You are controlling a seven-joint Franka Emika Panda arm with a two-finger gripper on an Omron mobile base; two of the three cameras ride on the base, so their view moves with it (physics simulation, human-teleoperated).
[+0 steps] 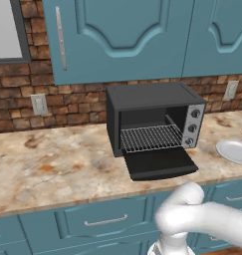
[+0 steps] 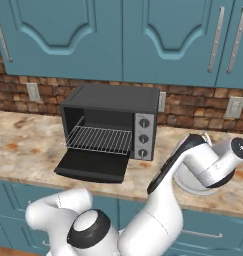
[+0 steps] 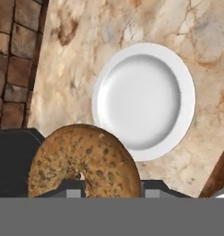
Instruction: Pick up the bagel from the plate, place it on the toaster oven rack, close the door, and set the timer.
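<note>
A: Where is the bagel (image 3: pixel 83 161)?

B: In the hand view it sits right at the gripper (image 3: pixel 112 186), a speckled golden-brown ring with its centre hole just above the two dark finger tips (image 3: pixel 69 188). The tips stand narrow, one on each side of the ring's lower part, gripping it. It is up off the plate (image 3: pixel 182 78).

A: And the plate?

B: Bare, pale and round, lying flat on the marbled counter (image 3: pixel 85 37) below the bagel. In the left base view the plate (image 1: pixel 234 151) shows at the right edge, to the right of the toaster oven (image 1: pixel 147 95) and apart from it. In the right base view the robot's arm (image 2: pixel 203 160) hangs over the plate (image 2: pixel 185 184), covering most of it.

A: How does the oven stand?

B: Its door (image 1: pixel 160 163) is dropped down flat toward the near edge of the counter (image 1: pixel 58 164). The toaster oven rack (image 1: pixel 151 137) lies inside the cavity, a silver wire grid with nothing on it. The silver control panel (image 1: pixel 192 125) with three dark knobs is on the oven's right side.

A: What is around it?

B: A brick wall (image 1: pixel 67 104) behind, with a pale wall socket (image 1: pixel 39 104) to the left of the oven, teal cabinet doors (image 1: pixel 122 35) above and teal drawers (image 1: pixel 92 219) below the counter.
</note>
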